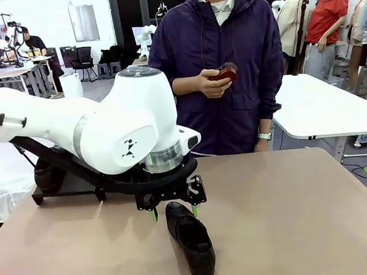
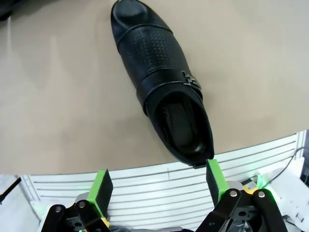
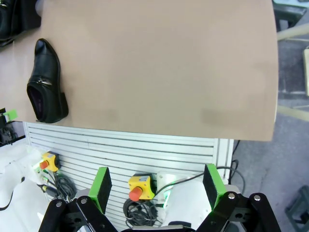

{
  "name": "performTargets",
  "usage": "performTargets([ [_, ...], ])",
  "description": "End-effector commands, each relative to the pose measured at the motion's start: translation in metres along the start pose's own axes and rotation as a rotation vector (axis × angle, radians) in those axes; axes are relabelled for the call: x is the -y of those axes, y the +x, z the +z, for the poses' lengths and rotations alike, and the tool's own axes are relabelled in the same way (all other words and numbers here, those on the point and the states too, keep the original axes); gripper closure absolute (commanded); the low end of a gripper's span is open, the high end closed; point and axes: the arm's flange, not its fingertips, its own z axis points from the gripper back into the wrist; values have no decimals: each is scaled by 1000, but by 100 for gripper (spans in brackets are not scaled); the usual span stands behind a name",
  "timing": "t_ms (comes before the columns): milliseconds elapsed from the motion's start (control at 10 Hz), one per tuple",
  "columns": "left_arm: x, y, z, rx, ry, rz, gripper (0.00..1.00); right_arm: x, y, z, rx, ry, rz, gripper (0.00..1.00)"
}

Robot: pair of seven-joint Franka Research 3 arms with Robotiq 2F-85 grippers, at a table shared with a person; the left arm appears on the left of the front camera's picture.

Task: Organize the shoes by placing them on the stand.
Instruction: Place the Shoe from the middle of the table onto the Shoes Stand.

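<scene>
Black shoe [image 1: 191,239] upright on table, stand [image 1: 77,177] behind.

No words, numbers or brand names clear enough to read anywhere. Only a small black mark on the white left arm [image 1: 130,148], made of little shapes, not letters. No print to see on the black shoe [image 2: 161,82], just a metal buckle on its side. No print to make out on the yellow boxes with red buttons [image 3: 140,186] below the table edge.
</scene>
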Motion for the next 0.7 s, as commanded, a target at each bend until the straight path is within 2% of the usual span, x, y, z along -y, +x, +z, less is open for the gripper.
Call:
performTargets([
  [0,0,-1,7,2,9,9,0,0,1,3,-1,28,14,0],
  [100,4,-12,-12,10,111,251,0,0,1,3,-1,28,14,0],
  [200,8,-24,-23,28,146,364,0,0,1,3,-1,28,14,0],
  [400,9,-31,-37,51,135,435,0,0,1,3,-1,28,14,0],
  [600,6,-22,-58,75,108,490,0,0,1,3,-1,28,14,0],
])
